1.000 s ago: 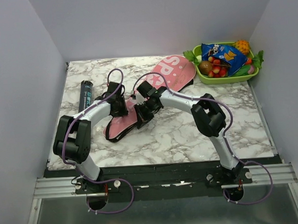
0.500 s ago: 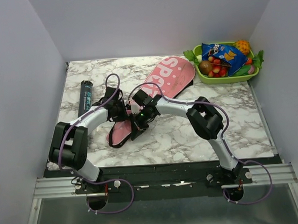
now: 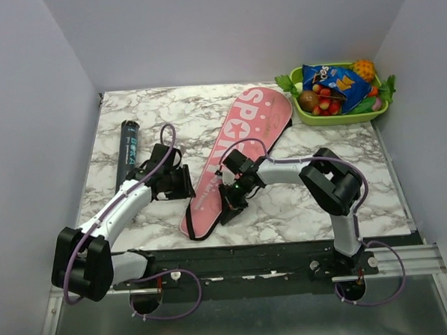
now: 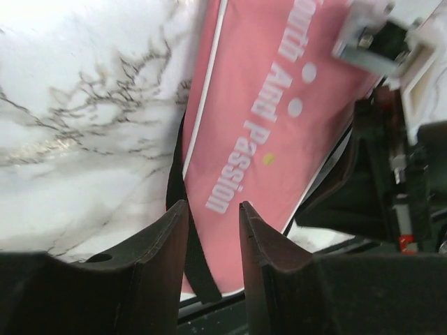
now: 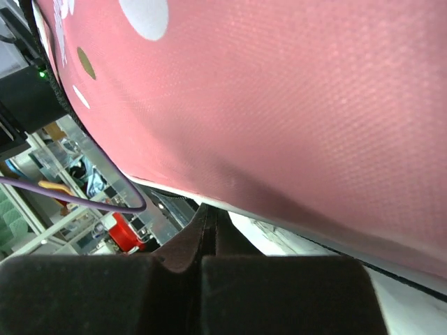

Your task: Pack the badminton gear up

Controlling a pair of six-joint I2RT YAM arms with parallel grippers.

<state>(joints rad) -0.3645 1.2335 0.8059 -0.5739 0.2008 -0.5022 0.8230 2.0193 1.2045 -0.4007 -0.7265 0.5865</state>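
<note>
The right gripper [image 3: 231, 204] is closed, its fingers pressed flat together with no gap showing in the right wrist view. The tips sit against the white-piped right edge of the pink racket bag [image 3: 238, 155], toward its narrow near end. Whether anything thin is pinched between them cannot be told. The right arm reaches in from its base at the near right and folds back at the elbow, so the gripper points left across the marble table [image 3: 293, 209].

The left gripper [image 4: 211, 209] is partly open, a narrow gap between its two dark fingers and nothing held. It hovers just to the left of the bag, over bare marble. Past its fingertips, the left wrist view shows the bag's left edge and the black strap [image 4: 176, 174] running along it. Also visible is white lettering that reads "And Passion".

The bag lies flat on the table on a diagonal. Its narrow end is close to the near edge, between the two arms. Its broad rounded end points to the far right. "SPORT" runs in large white letters along the wide half, with white dots beside it.

Farther back on the left, the dark blue-labelled tube [image 3: 129, 146] lies on its side, well apart from the bag.

In the far right corner stands a green tray [image 3: 341, 119] holding fruit and a blue snack packet [image 3: 331, 79], clear of the bag's broad end.
</note>
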